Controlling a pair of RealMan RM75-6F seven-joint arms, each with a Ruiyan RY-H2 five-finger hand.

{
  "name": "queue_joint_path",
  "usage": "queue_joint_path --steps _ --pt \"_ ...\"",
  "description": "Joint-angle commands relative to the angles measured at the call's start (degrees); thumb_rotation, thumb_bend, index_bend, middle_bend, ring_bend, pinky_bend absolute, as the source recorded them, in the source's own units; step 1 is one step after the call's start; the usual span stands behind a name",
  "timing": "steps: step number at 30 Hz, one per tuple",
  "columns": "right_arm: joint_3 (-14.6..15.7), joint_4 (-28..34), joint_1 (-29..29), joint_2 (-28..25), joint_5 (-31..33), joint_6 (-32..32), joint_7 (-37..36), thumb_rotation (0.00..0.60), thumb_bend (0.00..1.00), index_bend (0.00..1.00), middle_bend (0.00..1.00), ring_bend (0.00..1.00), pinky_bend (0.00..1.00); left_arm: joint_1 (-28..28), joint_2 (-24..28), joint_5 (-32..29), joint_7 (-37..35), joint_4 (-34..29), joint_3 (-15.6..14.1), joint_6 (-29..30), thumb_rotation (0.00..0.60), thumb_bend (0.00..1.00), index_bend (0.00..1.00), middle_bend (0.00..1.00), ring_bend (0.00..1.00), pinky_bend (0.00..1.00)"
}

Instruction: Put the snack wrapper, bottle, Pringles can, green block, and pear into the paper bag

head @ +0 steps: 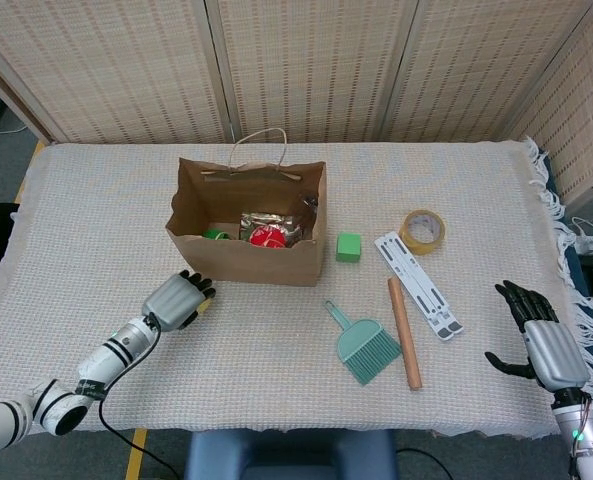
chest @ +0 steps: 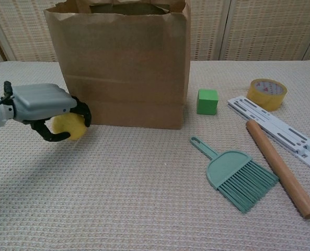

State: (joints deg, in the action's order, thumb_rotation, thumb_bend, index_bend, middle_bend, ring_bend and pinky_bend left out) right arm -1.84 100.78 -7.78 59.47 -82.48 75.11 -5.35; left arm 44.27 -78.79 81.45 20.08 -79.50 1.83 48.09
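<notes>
The pear (chest: 69, 127) sits in the left hand (chest: 46, 107), whose fingers curl around it. The bag (chest: 124, 63) stands just beyond that hand, the green block (chest: 207, 101) further right. The right hand (head: 544, 343) rests empty, fingers spread.

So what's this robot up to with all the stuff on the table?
It is moving a pear away from the brown paper bag. Its left hand grips the yellow pear beside the bag's front. A red-topped can and a crinkled silver wrapper already lie inside. The small green block waits on the cloth to the bag's right. The right hand is open at the table's edge, holding nothing.
</notes>
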Motion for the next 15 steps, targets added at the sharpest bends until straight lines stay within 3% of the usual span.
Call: queue_joint_path --steps 1,6,10,15 --pt "-0.02 -0.08 0.09 0.08 -0.08 0.22 -0.02 0.6 0.11 0.0 0.0 0.0 0.0 -2.99 6.26 -3.25 1.7 -2.57 0.73 3.78 0.6 0.6 0.71 0.69 0.66 0.82" --pt "0.04 -0.19 0.13 0.23 -0.32 0.4 0.19 0.6 0.11 0.0 0.0 0.0 0.0 -7.66 12.2 -7.45 2.12 -3.14 2.76 11.23 0.6 0.6 0.71 0.7 0.66 0.83" --pt "0.18 -0.28 0.14 0.41 -0.58 0.44 0.54 0.6 0.11 0.0 0.0 0.0 0.0 -10.85 12.11 -10.58 0.52 -2.26 6.25 18.92 0.6 0.6 0.72 0.7 0.66 0.83" --pt "0.13 -0.3 0.01 0.72 -0.51 0.36 1.2 0.6 0.11 0.0 0.0 0.0 0.0 -12.13 9.02 -16.11 -5.46 -4.67 14.14 26.62 0.6 0.6 0.71 0.7 0.66 0.82"
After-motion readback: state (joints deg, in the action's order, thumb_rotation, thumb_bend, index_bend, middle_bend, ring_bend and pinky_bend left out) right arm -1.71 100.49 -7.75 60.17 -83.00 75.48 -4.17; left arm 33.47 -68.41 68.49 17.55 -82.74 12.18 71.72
